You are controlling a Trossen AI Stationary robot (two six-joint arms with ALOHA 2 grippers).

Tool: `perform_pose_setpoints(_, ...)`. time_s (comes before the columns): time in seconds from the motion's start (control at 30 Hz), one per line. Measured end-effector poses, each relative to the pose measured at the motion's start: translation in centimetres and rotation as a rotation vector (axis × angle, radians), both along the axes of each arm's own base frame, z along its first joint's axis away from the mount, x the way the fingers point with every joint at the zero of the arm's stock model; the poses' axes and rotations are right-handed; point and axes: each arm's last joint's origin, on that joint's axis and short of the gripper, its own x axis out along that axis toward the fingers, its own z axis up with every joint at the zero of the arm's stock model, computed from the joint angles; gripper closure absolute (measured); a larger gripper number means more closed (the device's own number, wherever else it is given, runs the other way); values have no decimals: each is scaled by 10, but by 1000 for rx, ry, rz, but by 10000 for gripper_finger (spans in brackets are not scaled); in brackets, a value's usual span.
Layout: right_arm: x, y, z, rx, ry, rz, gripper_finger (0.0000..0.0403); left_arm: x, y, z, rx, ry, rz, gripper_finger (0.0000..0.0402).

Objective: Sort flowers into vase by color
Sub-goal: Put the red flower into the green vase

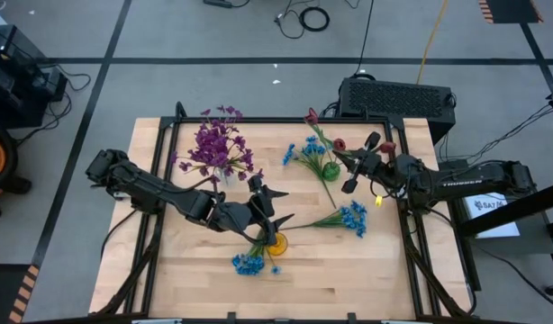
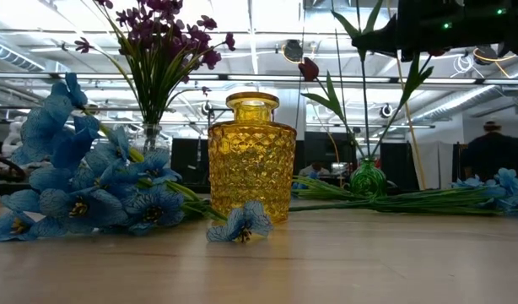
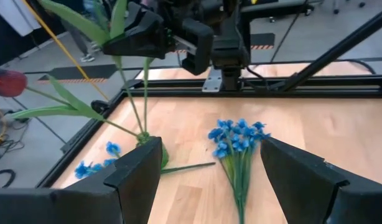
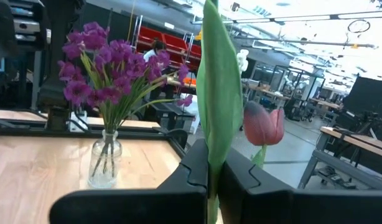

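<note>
My right gripper (image 1: 353, 173) hangs above the green vase (image 1: 330, 169) at the far right, shut on a red tulip (image 4: 264, 124). Another red tulip (image 1: 312, 116) stands in that vase. My left gripper (image 1: 280, 207) stands open above the table's middle, just beyond the yellow vase (image 1: 276, 241), with nothing between its fingers. Purple flowers (image 1: 219, 148) stand in a clear vase (image 4: 106, 163). Blue flowers (image 1: 303, 151) lie flat on the table in three bunches: right of the yellow vase (image 1: 353, 217), left of the green vase, and near the front edge (image 1: 249, 263). My right gripper pinches a long green leaf (image 4: 211, 134) of the red tulip between its two fingers, coming roughly level from the table's right side. The leaf stands upright in the hold and rises above the fingers. The stem (image 3: 144, 93) runs down to the green vase's mouth (image 3: 143, 135).
A black frame rail (image 1: 258, 120) borders the wooden table. A black box (image 1: 398, 94) stands behind the far right corner. Bare wood lies at the near left and near right of the table.
</note>
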Motion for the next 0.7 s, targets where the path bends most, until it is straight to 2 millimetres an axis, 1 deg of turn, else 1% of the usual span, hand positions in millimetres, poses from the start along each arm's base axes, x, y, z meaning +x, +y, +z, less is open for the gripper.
perform_pose_setpoints(0.27,1,-4,-6,49,30,-16,399,0,-1,0,-7,1,-19,123)
perform_pose_setpoints(0.57,10,-8,-16,85,80,-36,398,0,-1,0,-7,2,-19,124)
perform_pose_setpoints(0.7,11,-9,-18,87,87,-41,380,0,-1,0,-6,5,-19,124)
